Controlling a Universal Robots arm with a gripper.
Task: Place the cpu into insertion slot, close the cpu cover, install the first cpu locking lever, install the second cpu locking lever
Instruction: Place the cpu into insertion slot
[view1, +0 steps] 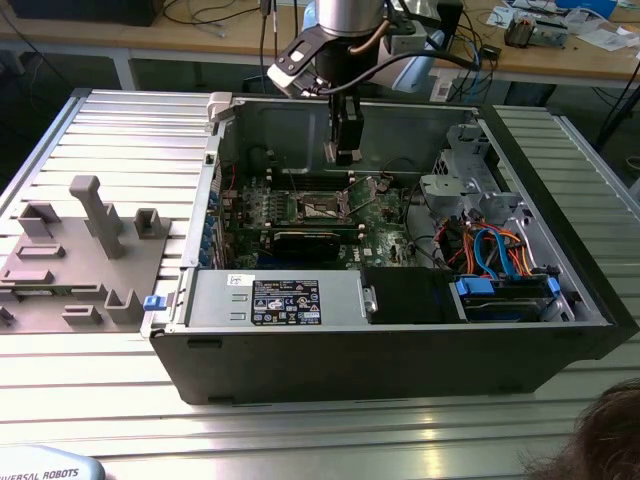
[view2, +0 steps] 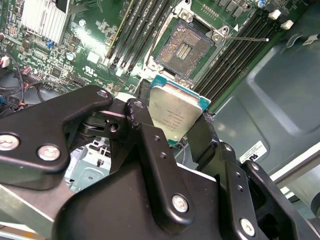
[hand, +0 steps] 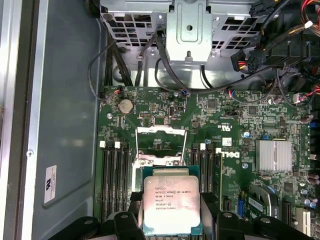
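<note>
The cpu (hand: 171, 204), a flat square chip with a silver top, is held by its edges in my gripper (hand: 171, 222), which is shut on it. In the second wrist view the cpu (view2: 175, 112) hangs between the black fingers (view2: 142, 125), above and short of the insertion slot (view2: 184, 47), whose dark contact field lies bare. The cpu cover (hand: 161, 130) stands swung open just past the chip. One thin locking lever (view2: 245, 38) sticks out beside the slot. In the exterior view my gripper (view1: 345, 152) hovers inside the open computer case, over the socket area (view1: 322, 207).
Long black memory slots (view2: 135, 35) flank the socket on the green motherboard (hand: 235, 125). A drive cage (view1: 465, 170) with coloured cables stands on the exterior view's right. A grey fixture plate (view1: 80, 250) lies left of the case. A person's hair (view1: 600, 440) shows at the front right.
</note>
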